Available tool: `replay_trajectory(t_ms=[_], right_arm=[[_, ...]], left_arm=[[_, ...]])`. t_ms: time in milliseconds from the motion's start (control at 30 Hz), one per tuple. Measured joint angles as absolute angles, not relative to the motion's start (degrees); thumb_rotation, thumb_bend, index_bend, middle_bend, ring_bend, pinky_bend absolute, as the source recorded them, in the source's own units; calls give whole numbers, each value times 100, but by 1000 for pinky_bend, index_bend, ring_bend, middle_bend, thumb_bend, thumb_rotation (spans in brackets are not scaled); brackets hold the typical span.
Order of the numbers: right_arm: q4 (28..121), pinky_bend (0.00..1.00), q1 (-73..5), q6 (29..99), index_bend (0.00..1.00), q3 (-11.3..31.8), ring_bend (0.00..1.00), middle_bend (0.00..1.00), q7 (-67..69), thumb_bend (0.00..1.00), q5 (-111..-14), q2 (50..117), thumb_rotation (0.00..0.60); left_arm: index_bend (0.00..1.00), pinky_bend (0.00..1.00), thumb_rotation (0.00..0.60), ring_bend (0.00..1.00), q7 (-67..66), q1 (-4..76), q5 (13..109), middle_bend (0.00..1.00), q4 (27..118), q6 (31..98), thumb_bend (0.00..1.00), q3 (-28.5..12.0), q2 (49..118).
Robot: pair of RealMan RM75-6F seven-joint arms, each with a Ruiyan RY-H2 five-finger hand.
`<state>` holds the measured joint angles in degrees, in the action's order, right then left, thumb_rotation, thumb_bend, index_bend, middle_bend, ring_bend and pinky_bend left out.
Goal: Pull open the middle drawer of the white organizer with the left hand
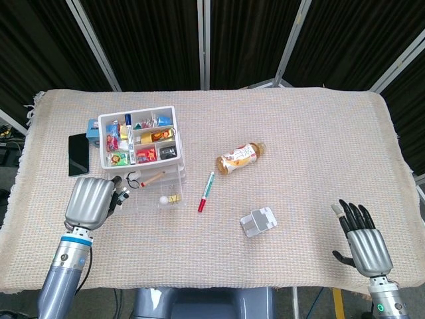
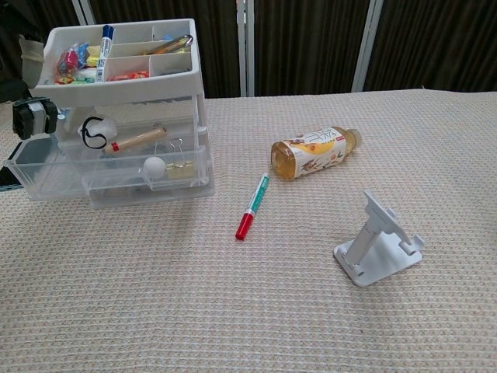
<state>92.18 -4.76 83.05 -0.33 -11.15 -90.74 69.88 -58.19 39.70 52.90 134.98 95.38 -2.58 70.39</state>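
The white plastic three-tier organizer is sitting at ten o'clock on the cloth-covered bench, its clear middle drawer standing out. The left hand, fingers curled, holding nothing, is hovering just beside it at seven o'clock. The right hand is idling, spread wide, at five o'clock.
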Motion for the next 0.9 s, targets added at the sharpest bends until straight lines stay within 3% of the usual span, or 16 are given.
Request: replay_trajectory(t_ms=[367,900], right_arm=[[9189,0,-482,8288,76,-36,0,0,-1181,13,-9069,7035,600],[9151,0,-490,8242,76,-43,0,0,-1283,13,-9032,7098,600]], left_arm=[[601,913,600,1000,-5319,3453,5952,1000,13449,9247,587,253,6438],[600,911,600,1000,-4371,2997,6221,1000,12445,8574,591,518,6248]])
